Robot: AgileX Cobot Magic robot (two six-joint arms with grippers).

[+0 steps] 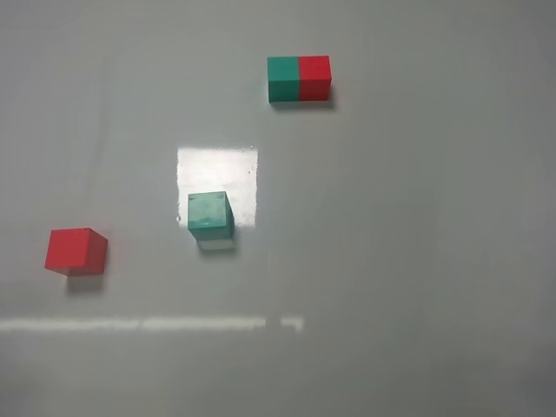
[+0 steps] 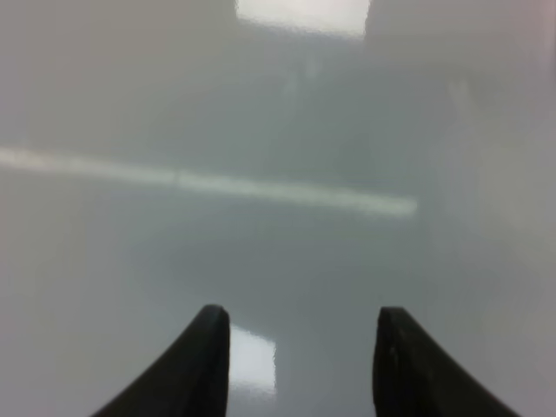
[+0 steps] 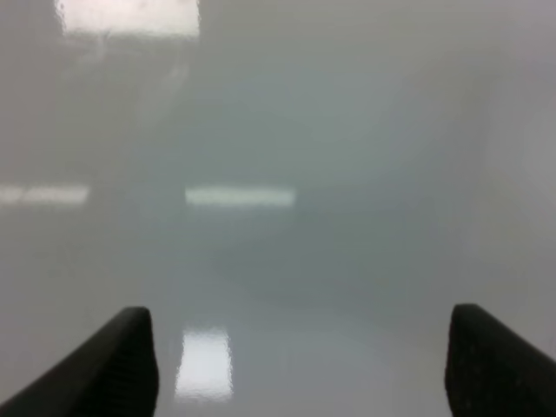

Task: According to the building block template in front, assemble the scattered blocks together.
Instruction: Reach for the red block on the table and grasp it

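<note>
Operator: Grippers, what state?
Spotter: Fingers parted on left gripper point(image 2: 301, 334), nothing between; right gripper point(image 3: 300, 339) spread wider, likewise bare. Only glossy table point(image 2: 287, 130) ahead of each.
Operator: Blocks, relative to those?
Spotter: None between or ahead of either pair of fingers in the wrist views. Neither arm visible from high up, so cannot tell how far off. Out on the left gripper's working side, red cube point(image 1: 76, 250); nearer the middle, teal-green cube point(image 1: 210, 215), well apart from the red. Beyond both, template bar point(image 1: 300, 78), green half toward the left gripper's side, red half toward the right's.
Operator: Handling?
Spotter: Probably light, rigid and matte, so decent grip and no crushing worry. Likely to skid on that shiny surface if nudged. Best taken across two opposite flat sides, fingers square to the faces, mating face left free. Slight skew on red cube, so probably some wrist rotation needed first
</note>
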